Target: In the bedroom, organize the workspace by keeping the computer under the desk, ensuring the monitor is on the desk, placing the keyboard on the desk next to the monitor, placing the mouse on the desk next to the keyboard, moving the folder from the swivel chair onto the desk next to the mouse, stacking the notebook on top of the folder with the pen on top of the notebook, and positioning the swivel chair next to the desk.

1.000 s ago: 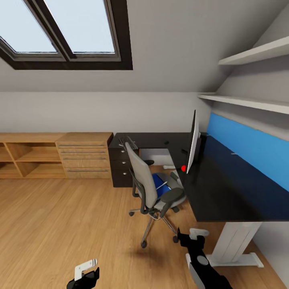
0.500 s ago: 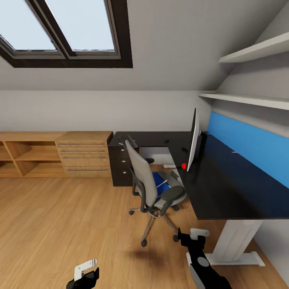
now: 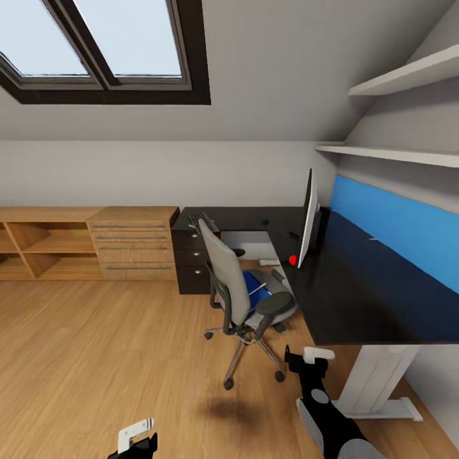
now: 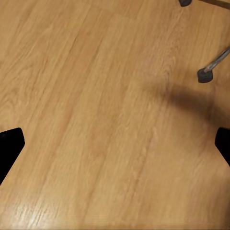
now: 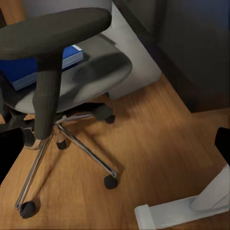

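The grey swivel chair (image 3: 237,290) stands on the floor beside the black desk (image 3: 347,299), its back toward me. The blue folder (image 3: 253,285) lies on the seat, also seen as folder (image 5: 26,72) under the armrest, with a thin white pen (image 3: 259,291) across it. Edge-on on the desk stands the monitor (image 3: 309,220). The keyboard (image 3: 203,224) lies on the desk's far wing. Notebook, mouse and computer I cannot make out. My right gripper (image 3: 305,358) hangs open near the chair's base. My left gripper (image 3: 137,438) is open over bare floor.
A black drawer unit (image 3: 189,261) sits under the desk's far wing, with a light-wood chest (image 3: 134,245) and open shelves to its left. The white desk foot (image 5: 182,211) lies close to my right gripper. Wood floor (image 4: 105,120) spreads to the left.
The whole view has shifted slightly with the camera. In the picture my right gripper now sits a little higher and the left one lower. Chair and desk things have not moved.
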Controlling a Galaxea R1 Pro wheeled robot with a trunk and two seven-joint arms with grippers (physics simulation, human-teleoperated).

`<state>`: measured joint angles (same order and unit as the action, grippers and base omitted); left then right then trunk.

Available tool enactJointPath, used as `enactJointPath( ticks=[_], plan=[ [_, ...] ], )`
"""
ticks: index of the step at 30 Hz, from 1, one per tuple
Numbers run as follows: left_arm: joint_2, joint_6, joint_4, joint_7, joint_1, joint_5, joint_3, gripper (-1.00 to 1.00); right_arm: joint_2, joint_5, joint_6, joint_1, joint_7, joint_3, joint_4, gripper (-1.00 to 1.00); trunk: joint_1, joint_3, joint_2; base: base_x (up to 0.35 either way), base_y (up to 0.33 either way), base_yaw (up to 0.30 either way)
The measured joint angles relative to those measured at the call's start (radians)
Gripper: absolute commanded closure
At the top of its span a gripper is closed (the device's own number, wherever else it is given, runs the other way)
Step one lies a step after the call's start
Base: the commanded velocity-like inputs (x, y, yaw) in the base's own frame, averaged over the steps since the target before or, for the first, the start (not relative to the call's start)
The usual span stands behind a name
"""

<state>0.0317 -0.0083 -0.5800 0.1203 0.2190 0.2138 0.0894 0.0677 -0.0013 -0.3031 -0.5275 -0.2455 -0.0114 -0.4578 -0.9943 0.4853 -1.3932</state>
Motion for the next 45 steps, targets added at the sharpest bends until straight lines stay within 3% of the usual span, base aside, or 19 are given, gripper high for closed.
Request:
enactJointPath(
  ticks=[37,45],
  plan=[
    [0.003,0.0,0.005,0.0,0.0,0.001,0.002,-1.0,-0.005,0.001,-0.018,-0.02,-0.004,0.003,0.009,-1.0,-0.142,0.116,-0.259,0.0,0.0,0.0],
    [0.003,0.0,0.006,0.0,0.0,0.001,0.0,-1.0,-0.006,0.002,-0.057,-0.02,-0.004,0.003,0.009,-1.0,-0.173,0.141,-0.315,0.0,0.0,0.0]
  ],
)
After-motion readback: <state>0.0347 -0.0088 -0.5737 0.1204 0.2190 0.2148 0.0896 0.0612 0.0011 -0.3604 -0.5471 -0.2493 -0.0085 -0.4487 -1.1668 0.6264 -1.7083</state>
